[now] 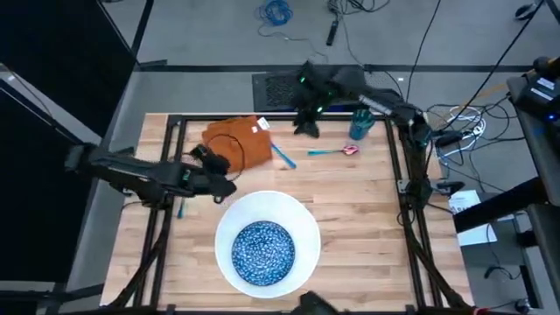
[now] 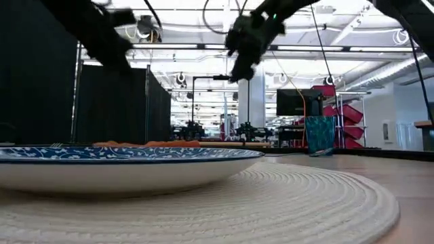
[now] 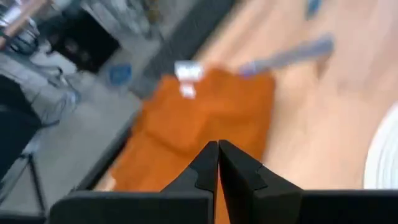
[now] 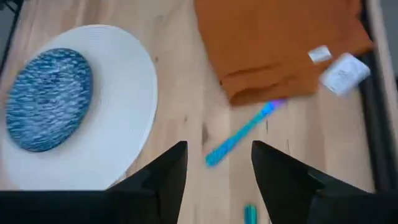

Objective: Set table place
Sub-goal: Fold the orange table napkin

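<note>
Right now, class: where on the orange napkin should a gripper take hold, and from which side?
Probably the orange napkin is best pinched from above at its free edge nearest the white placemat: it lies flat and crumpled on the table, with clear wood beside that edge.

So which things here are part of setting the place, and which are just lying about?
Part of the job:
white placemat
blue speckled plate on the placemat
orange napkin
light-blue cutlery
pink-tipped utensil
teal cup
left claw, shut, above the napkin
right claw, open, near the far edge

Lying about:
cables on the floor beyond the table
</note>
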Robot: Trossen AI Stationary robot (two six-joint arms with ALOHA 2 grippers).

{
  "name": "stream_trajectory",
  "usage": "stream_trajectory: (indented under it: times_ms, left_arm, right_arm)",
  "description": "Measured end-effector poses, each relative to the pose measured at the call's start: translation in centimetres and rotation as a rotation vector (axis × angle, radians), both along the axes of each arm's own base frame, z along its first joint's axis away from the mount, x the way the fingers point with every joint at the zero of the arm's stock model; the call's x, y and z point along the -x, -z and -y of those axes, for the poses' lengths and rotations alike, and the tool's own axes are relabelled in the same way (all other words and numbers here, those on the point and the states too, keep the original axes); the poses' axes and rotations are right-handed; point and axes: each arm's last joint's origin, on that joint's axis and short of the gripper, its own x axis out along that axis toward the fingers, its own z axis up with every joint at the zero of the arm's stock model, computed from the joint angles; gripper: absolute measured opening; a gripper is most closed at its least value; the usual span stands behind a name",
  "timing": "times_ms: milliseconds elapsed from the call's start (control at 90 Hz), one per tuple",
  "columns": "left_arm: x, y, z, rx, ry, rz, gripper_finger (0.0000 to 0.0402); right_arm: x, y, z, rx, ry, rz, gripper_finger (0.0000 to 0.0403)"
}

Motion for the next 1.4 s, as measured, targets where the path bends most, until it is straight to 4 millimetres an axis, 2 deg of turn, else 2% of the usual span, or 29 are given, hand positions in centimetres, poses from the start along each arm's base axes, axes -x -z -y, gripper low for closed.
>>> stream_trajectory:
  times_ms: [122,211,300,411,522,611,678,878,1211,1400]
  left_arm:
    - [1.8,-2.1,0.5,-0.036,0.117,0.151,0.0]
    - [2.6,-3.7,0.8,-0.073,0.224,0.268,0.0]
    - [3.5,-4.6,0.8,-0.119,0.266,0.354,0.0]
    - [4.0,-4.9,0.6,-0.159,0.28,0.359,0.0]
    - [4.0,-4.9,0.6,-0.181,0.291,0.337,0.0]
    - [4.0,-4.8,0.7,-0.19,0.299,0.321,0.0]
    - [4.0,-4.8,0.7,-0.203,0.305,0.309,0.0]
    - [3.9,-4.8,0.7,-0.205,0.31,0.306,0.0]
    - [3.9,-4.8,0.7,-0.21,0.313,0.299,0.0]
    - [3.9,-4.8,0.7,-0.21,0.313,0.302,0.0]
  right_arm:
    - [-3.4,3.3,-2.2,0.048,-0.079,0.075,0.0151]
    - [-5.5,4.6,-4.0,0.072,-0.135,0.101,0.0145]
    - [-7.3,6.3,-5.7,0.244,-0.133,0.041,0.0142]
    - [-9.2,9.2,-7.5,0.443,-0.136,-0.05,0.0144]
    - [-10.3,11.7,-8.7,0.485,-0.15,-0.103,0.0157]
    - [-10.7,13.8,-8.7,0.528,-0.145,-0.156,0.0172]
    - [-11.1,14.2,-8.6,0.588,-0.127,-0.153,0.0182]
    - [-11.9,13.7,-8.5,0.686,-0.099,-0.083,0.0199]
    - [-11.7,13.5,-7.6,0.679,-0.064,-0.079,0.0201]
    - [-11.3,14.6,-6.4,0.656,-0.043,-0.119,0.0201]
